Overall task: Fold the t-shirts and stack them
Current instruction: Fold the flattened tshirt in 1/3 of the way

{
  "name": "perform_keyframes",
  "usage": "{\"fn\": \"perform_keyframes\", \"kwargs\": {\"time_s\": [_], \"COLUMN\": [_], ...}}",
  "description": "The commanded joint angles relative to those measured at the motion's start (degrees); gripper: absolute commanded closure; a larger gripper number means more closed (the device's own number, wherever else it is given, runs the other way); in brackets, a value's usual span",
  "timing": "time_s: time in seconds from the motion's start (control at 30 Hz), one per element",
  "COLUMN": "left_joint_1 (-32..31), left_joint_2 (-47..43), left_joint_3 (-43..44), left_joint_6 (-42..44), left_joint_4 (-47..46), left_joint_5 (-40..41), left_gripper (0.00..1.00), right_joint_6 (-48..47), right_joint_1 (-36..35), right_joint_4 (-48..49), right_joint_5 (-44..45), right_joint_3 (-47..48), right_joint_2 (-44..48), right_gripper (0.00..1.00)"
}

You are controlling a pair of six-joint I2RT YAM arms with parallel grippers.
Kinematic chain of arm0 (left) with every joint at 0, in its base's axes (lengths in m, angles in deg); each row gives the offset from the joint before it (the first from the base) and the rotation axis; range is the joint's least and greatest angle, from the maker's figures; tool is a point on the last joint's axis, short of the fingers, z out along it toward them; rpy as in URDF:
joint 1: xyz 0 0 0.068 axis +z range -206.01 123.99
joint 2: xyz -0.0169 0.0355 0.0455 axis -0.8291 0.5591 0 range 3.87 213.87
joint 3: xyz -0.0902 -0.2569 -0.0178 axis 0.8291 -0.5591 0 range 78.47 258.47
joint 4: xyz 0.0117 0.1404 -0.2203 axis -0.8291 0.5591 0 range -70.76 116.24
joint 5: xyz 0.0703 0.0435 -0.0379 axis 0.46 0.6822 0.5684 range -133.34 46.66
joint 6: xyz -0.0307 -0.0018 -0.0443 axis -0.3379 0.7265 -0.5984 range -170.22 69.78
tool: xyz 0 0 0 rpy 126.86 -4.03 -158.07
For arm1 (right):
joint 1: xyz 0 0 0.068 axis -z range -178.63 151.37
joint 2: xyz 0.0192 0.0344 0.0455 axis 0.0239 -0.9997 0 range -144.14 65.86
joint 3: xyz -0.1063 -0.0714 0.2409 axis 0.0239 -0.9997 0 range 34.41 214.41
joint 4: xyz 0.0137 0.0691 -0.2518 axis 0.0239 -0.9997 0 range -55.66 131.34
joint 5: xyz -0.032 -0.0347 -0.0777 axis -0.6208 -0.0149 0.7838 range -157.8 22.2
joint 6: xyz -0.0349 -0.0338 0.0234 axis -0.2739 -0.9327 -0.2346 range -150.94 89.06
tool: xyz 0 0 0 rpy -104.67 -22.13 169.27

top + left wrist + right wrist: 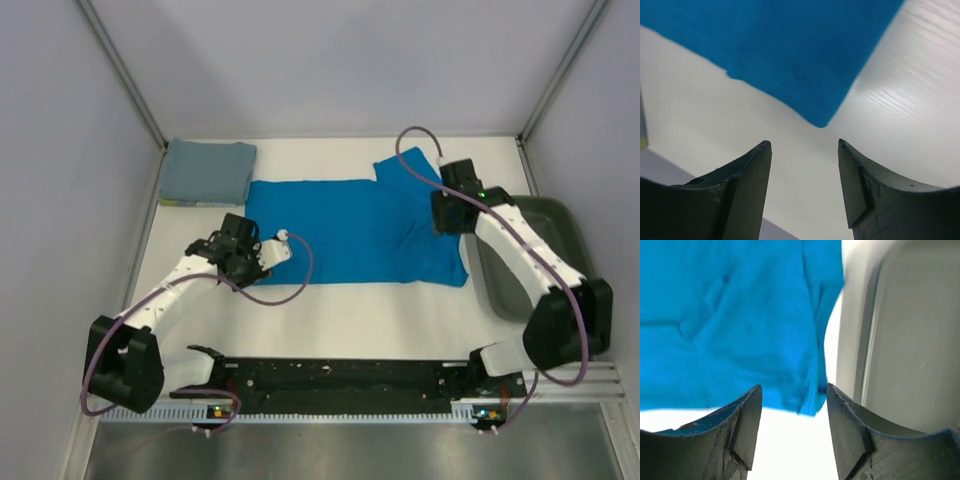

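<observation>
Grey shirt (208, 171): folded, at the far left corner of the worktop (330, 310).
Blue shirt (350, 230): spread in the middle, not yet folded small or stacked.
Left hand (804, 145): open, empty, near its left corner.
Right hand (794, 386): open, empty, over its right edge.

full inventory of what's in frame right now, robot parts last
blue t-shirt: 1, bright cobalt blue, spread out mid-table
folded t-shirt: 1, dusty grey-blue, square fold, far left corner of the table
tray: 1, dark green, right edge of the table, partly behind the right arm
table: 1, white, under everything
left arm: 1, white and black, purple cable, near left
right arm: 1, white and black, purple cable, near right
left claw: 1, dark, open and empty, by a corner of the blue t-shirt
right claw: 1, dark, open and empty, at the blue t-shirt's edge beside the tray
</observation>
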Motion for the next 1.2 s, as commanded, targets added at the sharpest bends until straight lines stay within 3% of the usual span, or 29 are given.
{"fn": "perform_keyframes", "kwargs": {"time_s": [0.0,0.17,0.33,0.47,0.6,0.7,0.83,0.93,1.17], "left_joint_1": [-2.4,-3.6,-4.5,-4.5,-4.4,-4.4,-4.3,-3.5,1.1], "left_joint_2": [-1.2,5.0,10.7,13.1,12.7,11.3,8.4,6.4,2.6], "left_joint_3": [-5.6,-6.5,-7.1,-7.7,-8.5,-8.5,-9.0,-9.5,-7.8], "left_joint_6": [6.3,5.5,3.8,2.7,2.0,1.3,1.4,2.0,3.7], "left_joint_4": [-3.3,-9.9,-13.4,-13.8,-14.0,-13.1,-12.2,-12.0,-5.4], "left_joint_5": [-4.7,0.3,2.7,4.3,5.3,5.6,6.4,6.8,10.4], "left_gripper": [0.39,0.38,0.43,0.65,1.00,1.00,1.00,1.00,1.00], "right_joint_6": [13.6,15.2,15.9,16.0,15.6,15.2,14.1,13.3,13.7], "right_joint_1": [6.0,11.4,14.6,15.7,16.9,20.4,20.8,21.1,21.1], "right_joint_4": [-4.0,-0.1,5.4,7.1,9.4,13.3,13.7,13.7,9.3], "right_joint_5": [-14.7,-17.4,-19.6,-18.2,-13.5,-19.4,-17.6,-18.8,-13.4], "right_joint_3": [-14.2,-24.1,-29.5,-30.6,-30.6,-31.1,-30.6,-30.9,-30.0], "right_joint_2": [11.8,18.5,17.1,14.3,13.0,9.9,7.7,8.1,14.9], "right_gripper": [0.50,0.54,0.56,0.59,0.67,0.69,0.76,0.99,1.00]}}
